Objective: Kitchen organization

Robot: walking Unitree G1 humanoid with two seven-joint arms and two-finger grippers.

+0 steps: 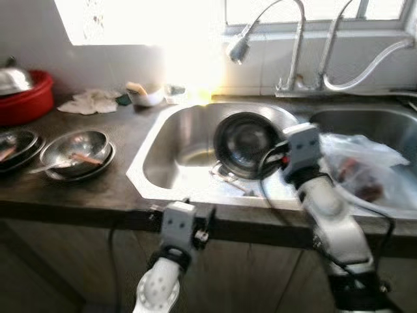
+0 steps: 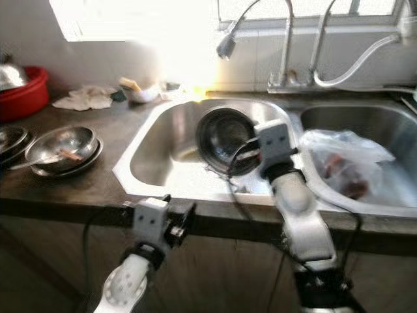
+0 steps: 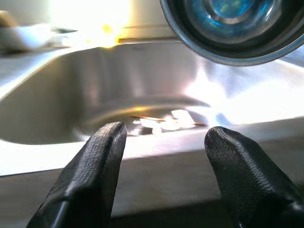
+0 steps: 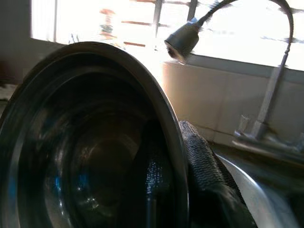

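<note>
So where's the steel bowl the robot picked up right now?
The steel bowl is held on edge over the left sink basin, its rim pinched by the right gripper, with the plastic bag in the right basin beside it.

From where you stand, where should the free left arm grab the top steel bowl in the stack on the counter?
Probably the rim of the steel bowl, from above on the side nearest the sink. It sits upright and open, nested in another, so only its thin rim is exposed. A spoon leans over the opposite rim. The left end effector is open at the counter edge.
</note>
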